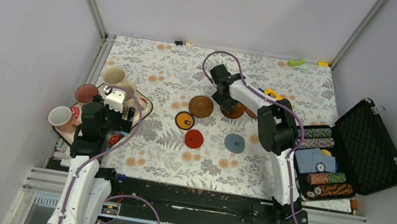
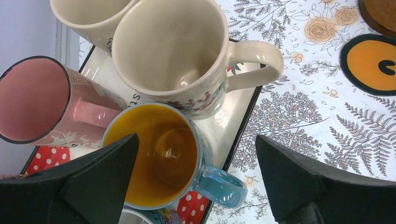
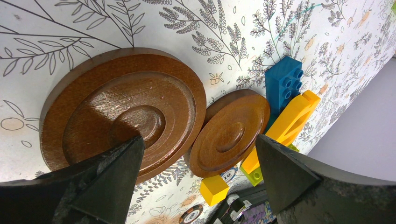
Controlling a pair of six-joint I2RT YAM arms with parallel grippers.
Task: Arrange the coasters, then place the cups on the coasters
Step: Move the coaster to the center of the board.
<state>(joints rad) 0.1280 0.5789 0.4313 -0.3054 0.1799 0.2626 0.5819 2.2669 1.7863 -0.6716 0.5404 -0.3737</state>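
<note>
On the left side of the bench (image 1: 284, 77), the left tool (image 2: 196, 140) hung wide open over the tray (image 2: 233, 123) & held nothing. Its fingers (image 2: 93, 186) stood on either side of the blue cup (image 2: 159, 154), which was yellow inside. The pink cup (image 2: 32, 100) & 2 cream cups (image 2: 173, 51) stood close around it on the same tray.

Nr the bench ctr, the right tool (image 3: 198, 142) was also spread open & empty, above 2 brown coasters (image 3: 121, 112) lying flat, edge to edge. Blue & yellow bricks (image 3: 285, 84) lay just beside the smaller-looking one. A 3rd brown coaster (image 1: 201, 106) lay to the left of them. Nearer to the arms were the orange coaster (image 1: 184, 120), red coaster (image 1: 194, 138) & grey-blue coaster (image 1: 234, 143), all apart from each other.
</note>
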